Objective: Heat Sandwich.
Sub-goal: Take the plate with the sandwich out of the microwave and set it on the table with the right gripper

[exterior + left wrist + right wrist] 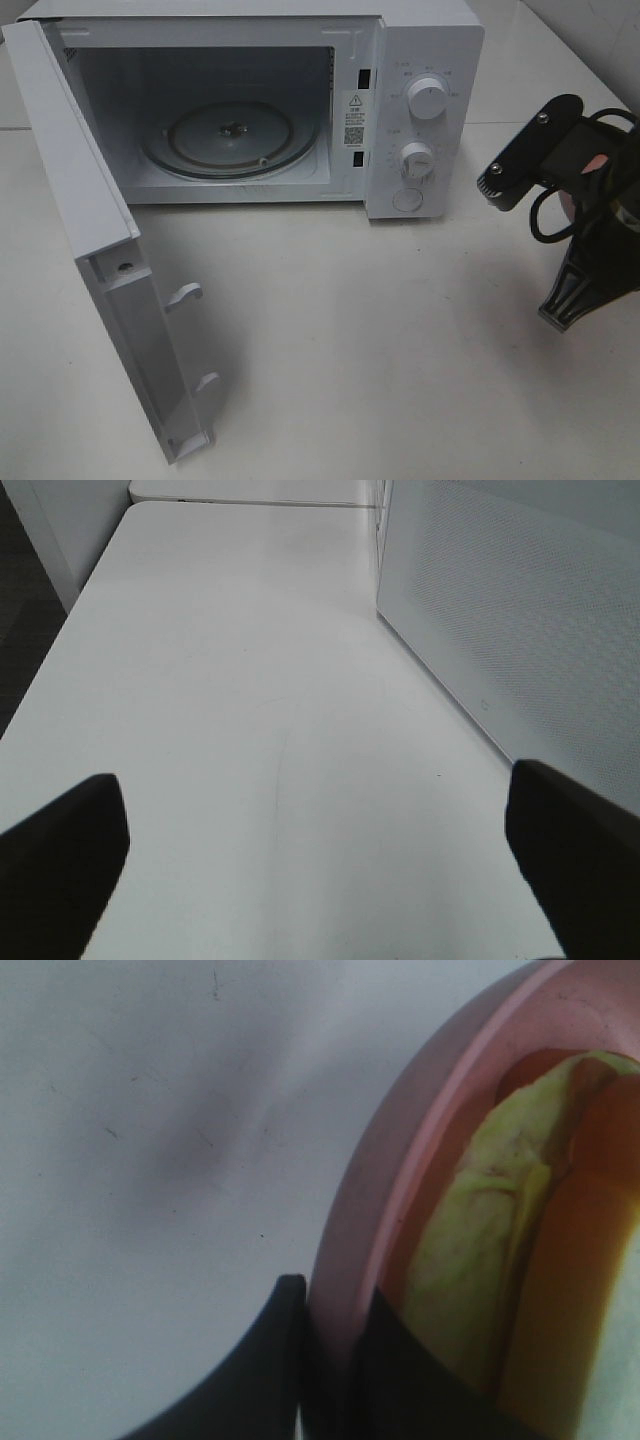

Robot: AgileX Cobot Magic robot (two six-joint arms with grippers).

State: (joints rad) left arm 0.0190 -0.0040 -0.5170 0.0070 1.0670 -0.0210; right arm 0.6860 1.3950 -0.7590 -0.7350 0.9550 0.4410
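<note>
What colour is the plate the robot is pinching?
Pink. The plate shows best in the right wrist view, its rim clamped in the right gripper.

My work surface is a plain white table [380, 350], matte, with a few faint hairline scuffs showing in my wrist views. The one big thing standing on it is the white microwave [420, 60], set toward 12 o'clock of the overhead view, its body running from about 11 o'clock to 1 o'clock. Its door [90, 250] hangs wide open and sweeps out over the tabletop toward 8 o'clock. Out at 3 o'clock, mostly hidden behind my right arm, is a pink plate [360, 1190]; I cannot tell whether it rests on the table or is lifted off it. A seam crosses the table at the far end in my left wrist view
</note>
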